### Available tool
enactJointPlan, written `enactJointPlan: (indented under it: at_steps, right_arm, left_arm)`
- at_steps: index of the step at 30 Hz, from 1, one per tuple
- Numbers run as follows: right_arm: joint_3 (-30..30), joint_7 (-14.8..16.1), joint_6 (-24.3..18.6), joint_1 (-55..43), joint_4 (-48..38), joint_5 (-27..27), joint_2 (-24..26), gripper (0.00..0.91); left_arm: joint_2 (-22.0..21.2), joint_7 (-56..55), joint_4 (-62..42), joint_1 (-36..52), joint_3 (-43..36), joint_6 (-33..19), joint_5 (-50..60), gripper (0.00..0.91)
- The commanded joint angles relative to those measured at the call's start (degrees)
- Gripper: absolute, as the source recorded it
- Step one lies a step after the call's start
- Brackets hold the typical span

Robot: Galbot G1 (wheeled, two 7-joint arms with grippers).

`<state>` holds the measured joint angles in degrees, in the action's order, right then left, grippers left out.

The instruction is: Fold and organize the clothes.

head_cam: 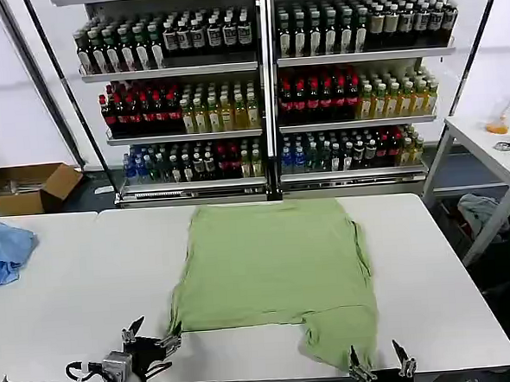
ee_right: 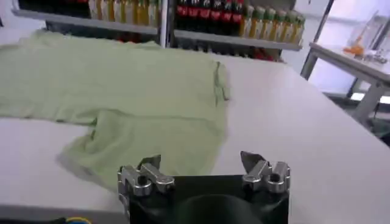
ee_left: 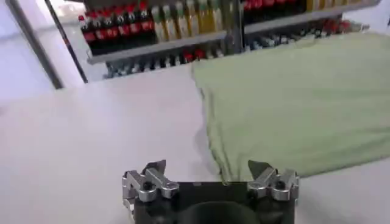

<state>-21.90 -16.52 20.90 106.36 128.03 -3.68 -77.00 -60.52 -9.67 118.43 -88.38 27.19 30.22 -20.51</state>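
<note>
shirt (head_cam: 273,272): one, sage green, plain side up, partly folded, flap trailing to table (head_cam: 63,315) edge | left claw (head_cam: 151,334): wide, empty, just off shirt's near-left corner | right claw (head_cam: 380,360): wide, empty, beside flap | blue cloth (head_cam: 3,252): one, far beyond left claw

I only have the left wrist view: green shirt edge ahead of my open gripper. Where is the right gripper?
Observer: The right gripper is at the table's near edge, open, just before a shirt flap that sticks out toward it.
Operator: Anything else on the table?
Observer: A light blue cloth lies far to the left, apart from the T-shirt.
Operator: And my left gripper?
Observer: The left gripper sits by the shirt's near left corner, holding nothing.
</note>
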Motion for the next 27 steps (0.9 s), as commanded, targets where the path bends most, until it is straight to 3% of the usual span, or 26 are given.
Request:
enactJointPlan:
  at_steps: [1,2,27]
  right_arm:
    - [2.3,-0.1,0.8,1.4,-2.2,1.4,-1.5,0.141]
    - [2.5,-0.1,0.8,1.3,-2.3,1.4,-1.6,0.0]
    - [1.3,1.4,-1.3,1.8,-0.7,0.1,-1.8,0.0]
  left_arm:
    - [1.5,0.3,-4.0,1.4,-0.5,2.3,-0.8,0.02]
    - [1.5,0.6,-3.8,1.3,-0.5,1.9,-1.3,0.02]
    - [3.1,5.9,-0.8,0.7,-0.3,-1.3,-10.5,0.02]
